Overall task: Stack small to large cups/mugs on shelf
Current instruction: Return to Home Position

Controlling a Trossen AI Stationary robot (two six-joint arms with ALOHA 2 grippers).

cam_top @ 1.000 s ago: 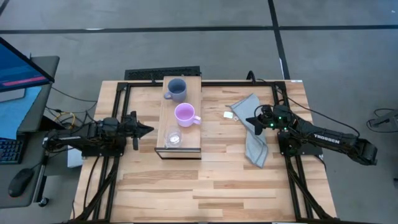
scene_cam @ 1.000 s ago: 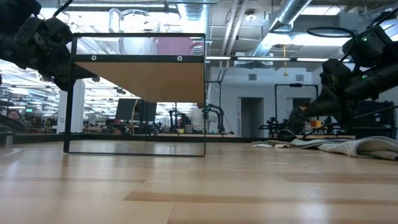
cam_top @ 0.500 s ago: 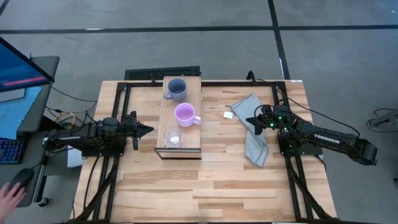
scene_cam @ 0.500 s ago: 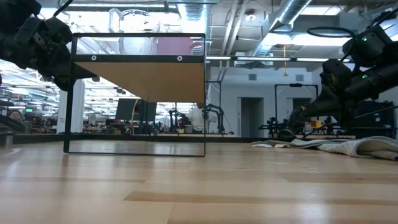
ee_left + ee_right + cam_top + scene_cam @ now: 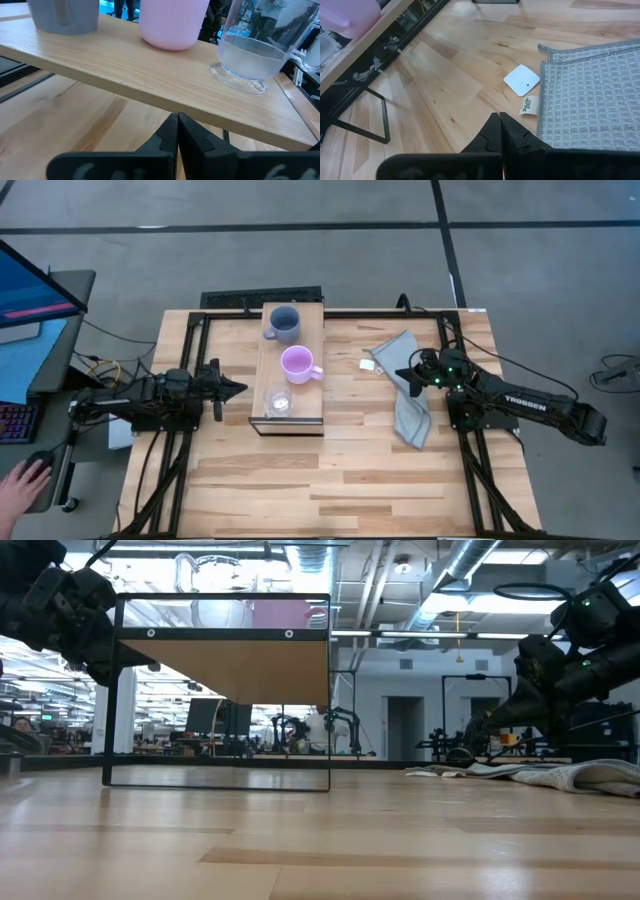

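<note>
Three vessels stand on the light-wood shelf [image 5: 290,418] by their bases, apart in a row: the grey-blue mug [image 5: 283,323] at the far end, the lilac mug [image 5: 298,364] in the middle, the small clear cup [image 5: 278,402] at the near end. In the left wrist view the same row shows as grey-blue mug [image 5: 64,15], lilac mug [image 5: 172,22] and clear cup [image 5: 255,50]. My left gripper [image 5: 240,389] is shut, left of the shelf and below its top. My right gripper [image 5: 398,374] is shut, over the table right of the shelf.
A grey towel [image 5: 410,395] lies on the table right of the shelf, under my right arm, with a small white tag [image 5: 522,80] beside it. A person's hand [image 5: 22,480] rests on a mouse off the table's left side. Bare tabletop lies at the near side.
Both arms have kept still and the cups have not moved. A person's hand has come onto the mouse beside the table's left edge.
</note>
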